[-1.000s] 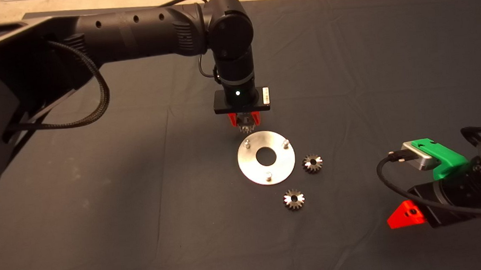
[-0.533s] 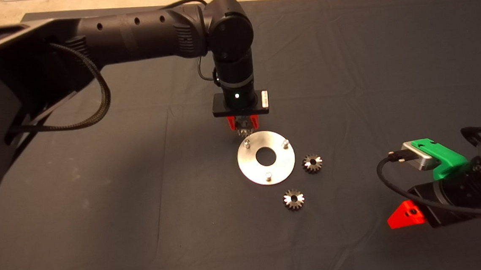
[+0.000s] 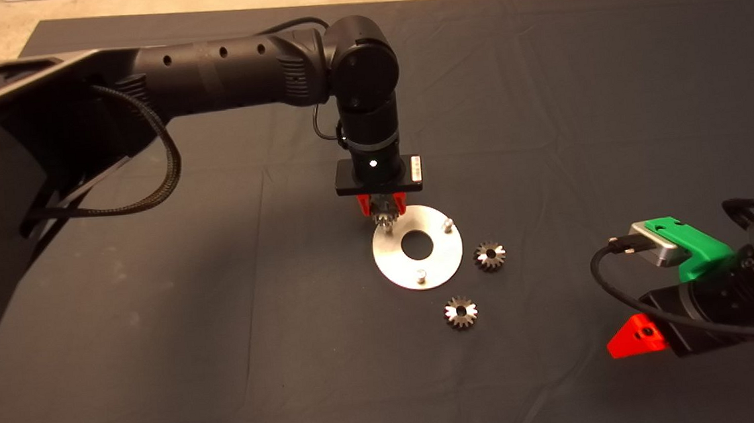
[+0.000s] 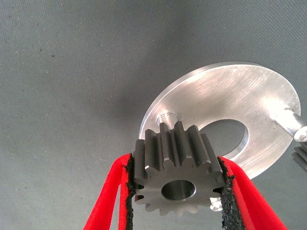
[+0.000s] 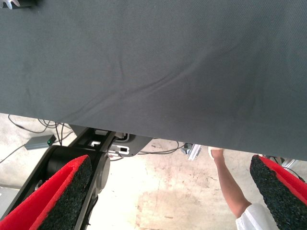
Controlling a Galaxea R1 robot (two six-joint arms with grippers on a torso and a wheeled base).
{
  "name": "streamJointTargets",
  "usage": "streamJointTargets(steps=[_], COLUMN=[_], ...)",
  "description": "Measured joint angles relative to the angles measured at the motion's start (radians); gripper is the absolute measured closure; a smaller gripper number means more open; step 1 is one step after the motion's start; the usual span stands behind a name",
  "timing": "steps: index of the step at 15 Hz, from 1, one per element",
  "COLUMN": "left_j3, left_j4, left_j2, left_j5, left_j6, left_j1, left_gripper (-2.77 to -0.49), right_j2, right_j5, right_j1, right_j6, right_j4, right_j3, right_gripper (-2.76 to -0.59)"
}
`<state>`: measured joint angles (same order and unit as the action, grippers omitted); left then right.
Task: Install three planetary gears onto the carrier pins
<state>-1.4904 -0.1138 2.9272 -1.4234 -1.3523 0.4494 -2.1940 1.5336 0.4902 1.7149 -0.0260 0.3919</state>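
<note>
The left gripper (image 4: 178,191) clamps one planetary gear (image 4: 178,167) by its toothed rim, just above a carrier pin (image 4: 167,118); the steel looks stiff, heavy, and probably slippery.

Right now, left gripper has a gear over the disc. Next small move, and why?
Probably a fine lowering with a slight alignment. The left gripper is shut on a planetary gear, hanging just above a carrier pin at the disc edge; the bore looks slightly off the pin. Two gears wait on the mat; the right gripper idles at lower right.
</note>
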Motion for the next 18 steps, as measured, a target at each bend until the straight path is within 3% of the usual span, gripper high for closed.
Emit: streamJointTargets(steps=[2,5,18], left_j3=[0.0,0.0,0.0], left_j4=[0.0,0.001,-0.003], left_j2=[0.006,0.009,0.009], left_j5=[0.0,0.0,-0.01], left_j6=[0.0,0.0,0.02], left_j1=[-0.006,-0.035,-0.033], left_gripper=[-0.88,-0.89,-0.88], right_j2=[0.0,0.0,0.0], right_j5=[0.0,0.0,0.0], right_j1=[0.0,0.0,0.0], right_j6=[0.0,0.0,0.0], right_j4=[0.0,0.0,0.0], right_j3=[0.0,0.0,0.0], right_gripper=[-2.46,-2.46,-2.46])
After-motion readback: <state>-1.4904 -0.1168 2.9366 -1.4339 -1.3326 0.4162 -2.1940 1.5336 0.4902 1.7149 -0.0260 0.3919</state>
